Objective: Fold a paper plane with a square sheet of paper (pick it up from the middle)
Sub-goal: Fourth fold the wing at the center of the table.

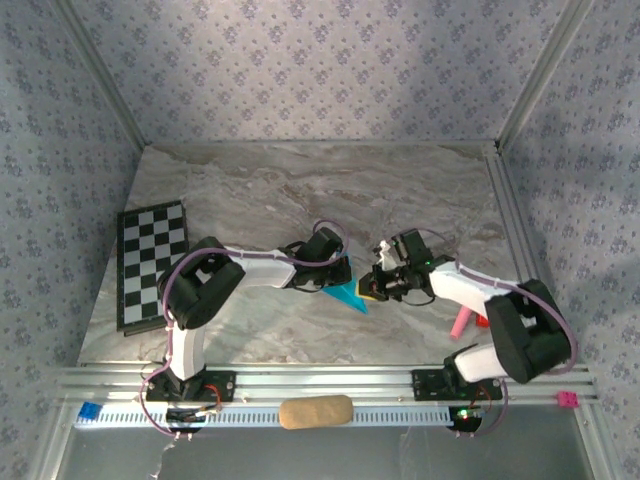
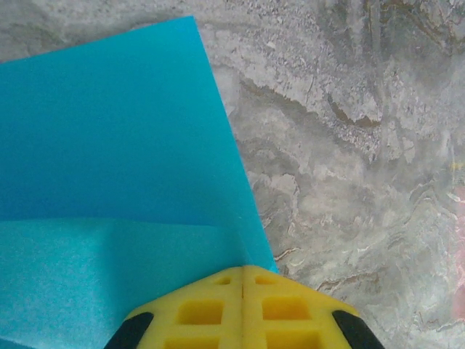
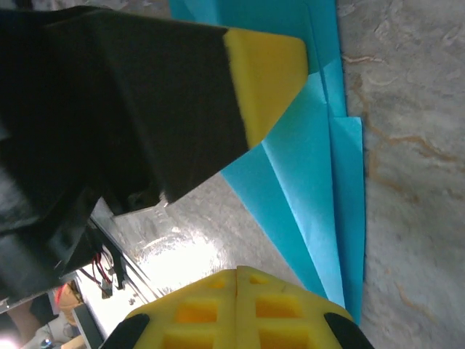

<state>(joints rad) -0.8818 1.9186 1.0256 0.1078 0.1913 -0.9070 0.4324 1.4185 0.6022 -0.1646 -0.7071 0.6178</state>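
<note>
The square sheet of paper point(image 1: 350, 295) is turquoise and creased into a pointed shape, flat on the marble table in the middle, between the two arms. My left gripper point(image 1: 338, 279) is shut, and its yellow fingertips point(image 2: 218, 309) sit at the sheet's point(image 2: 109, 145) right-hand edge, over a fold line. The right gripper point(image 1: 373, 289) is shut too, with nothing between its fingers point(image 3: 276, 309). It stands beside the narrow end of the layered folds point(image 3: 312, 182). In the right wrist view the left gripper's yellow tip point(image 3: 265, 69) rests on the paper.
A black-and-white checkered board point(image 1: 152, 262) lies at the left edge of the table. A pink stick point(image 1: 460, 323) lies by the right arm. A tan oblong block point(image 1: 315, 411) sits on the front rail. Patterned walls close in three sides.
</note>
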